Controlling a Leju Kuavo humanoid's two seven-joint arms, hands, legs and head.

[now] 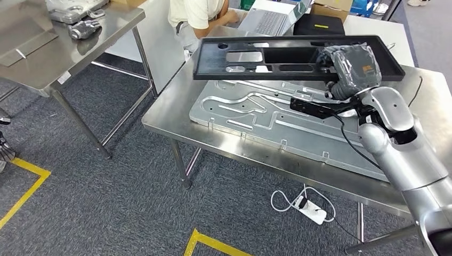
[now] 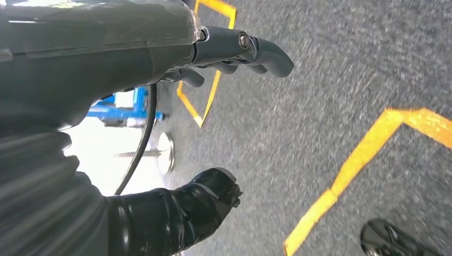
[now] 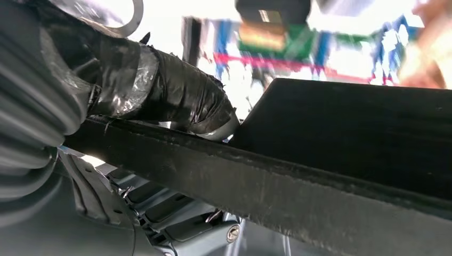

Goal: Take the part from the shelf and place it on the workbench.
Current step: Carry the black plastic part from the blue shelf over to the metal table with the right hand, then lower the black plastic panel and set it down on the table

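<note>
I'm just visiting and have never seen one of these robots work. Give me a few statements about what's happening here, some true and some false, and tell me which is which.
1. The right hand grips a long black part. True.
2. The black part lies flat on the workbench. False: it is held up above the steel workbench, over a silver metal plate.
3. The left hand holds a tool. False: it holds nothing and hangs over grey carpet with yellow floor tape.
4. A white power strip lies on the floor under the workbench. True.
5. A person sits beyond the workbench near a laptop. True.
</note>
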